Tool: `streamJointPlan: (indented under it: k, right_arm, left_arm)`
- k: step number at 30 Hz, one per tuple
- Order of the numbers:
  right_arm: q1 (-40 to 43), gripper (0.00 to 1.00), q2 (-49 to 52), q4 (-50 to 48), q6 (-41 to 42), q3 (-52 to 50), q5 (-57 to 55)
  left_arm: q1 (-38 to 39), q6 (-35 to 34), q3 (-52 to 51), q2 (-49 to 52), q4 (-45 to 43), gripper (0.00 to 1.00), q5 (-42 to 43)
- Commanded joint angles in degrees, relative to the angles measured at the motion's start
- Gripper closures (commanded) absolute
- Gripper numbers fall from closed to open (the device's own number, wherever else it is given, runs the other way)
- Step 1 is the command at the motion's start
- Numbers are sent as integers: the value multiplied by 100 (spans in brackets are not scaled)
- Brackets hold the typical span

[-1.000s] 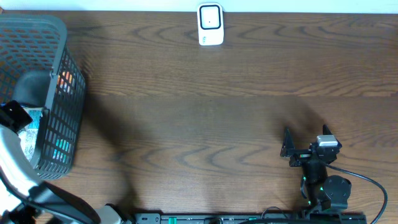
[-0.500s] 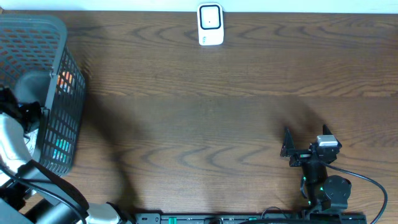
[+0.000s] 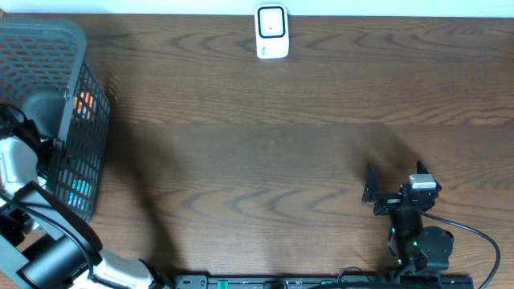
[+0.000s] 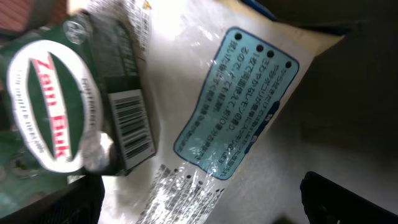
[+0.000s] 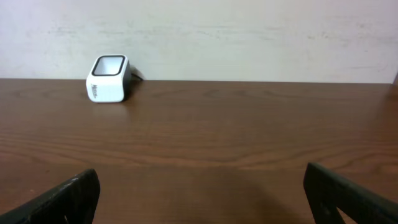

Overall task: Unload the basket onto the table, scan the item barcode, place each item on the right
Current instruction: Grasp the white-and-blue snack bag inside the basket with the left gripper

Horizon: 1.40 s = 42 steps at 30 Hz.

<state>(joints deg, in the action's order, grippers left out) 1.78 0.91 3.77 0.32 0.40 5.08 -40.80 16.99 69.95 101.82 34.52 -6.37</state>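
My left gripper [image 4: 202, 194] is open inside the black mesh basket [image 3: 76, 120], right above the items. Its dark fingertips [image 4: 351, 200] show at both lower corners of the left wrist view. Between them lies a white plastic packet [image 4: 186, 81] with a light-blue label [image 4: 239, 102]. A green packet [image 4: 59, 106] beside it shows a barcode [image 4: 132, 124]. Nothing is gripped. The white barcode scanner [image 3: 271, 32] stands at the far edge of the table, also seen as a scanner [image 5: 109, 78] in the right wrist view. My right gripper [image 5: 202, 194] is open and empty, low over the wood.
The basket takes up the table's left end, and orange and teal items [image 3: 83, 104] show through its mesh. My left arm [image 3: 18, 164] reaches into it from the near left. The right arm's base and cable [image 3: 426, 245] sit at the near right edge.
The left arm has shifted farther into the basket, toward its far side. The right arm has not moved.
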Motion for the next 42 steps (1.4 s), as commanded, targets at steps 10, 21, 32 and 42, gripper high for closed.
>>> streamJointPlan:
  k: [10,21,32,42]
  right_arm:
    - [-33,1,-15,26,-81,-9,-44]
    - [-33,1,-15,26,-81,-9,-44]
    - [-33,1,-15,26,-81,-9,-44]
    - [-33,1,-15,26,-81,-9,-44]
  left_arm:
    - [236,-125,2,592,11,11,-1515]
    - [236,-190,-37,704,-138,11,-1832]
    - [236,-404,-39,1025,-142,47,-1832]
    - [533,-942,9,155,-48,93,-1829]
